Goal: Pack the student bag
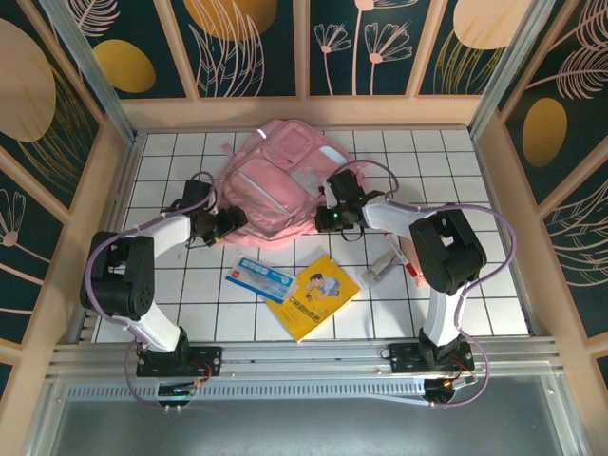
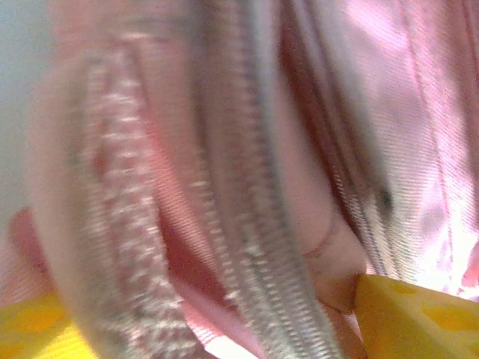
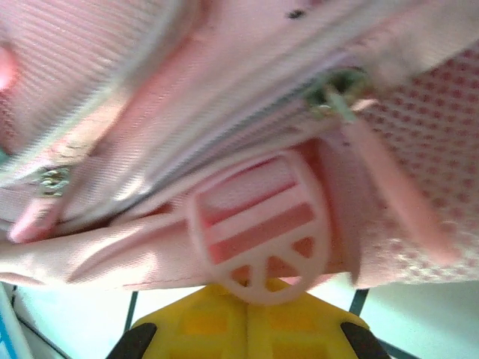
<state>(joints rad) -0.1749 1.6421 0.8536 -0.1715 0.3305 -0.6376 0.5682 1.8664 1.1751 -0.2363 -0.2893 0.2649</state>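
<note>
The student bag (image 1: 275,171), a large soft pink fabric backpack with zipped pockets and translucent panels, is lying flat on the white gridded desk (image 1: 171,161), and you are working at it from both sides.

Your left end effector (image 1: 228,220) is sitting at the bag's near left corner. In the left wrist view its yellow fingers (image 2: 419,314) are standing wide apart, with a silver zip line (image 2: 247,224) and folds of pink fabric lying between them.

Your right end effector (image 3: 247,325) is pressing against the bag's right side. Its yellow fingers are closed together, and the tips are touching a round pink plastic strap buckle (image 3: 258,228). You cannot tell whether any fabric is being pinched.

On the near side of the bag, several things are lying loose on the desk. A flat blue and white packet (image 1: 258,278) is just near of the bag's middle, and a yellow book with a cartoon cover (image 1: 321,295) is touching that packet's right end. A small grey and white object (image 1: 378,268), too small to identify, is lying near of the bag's right corner, beside the right arm's black elbow (image 1: 446,247).
</note>
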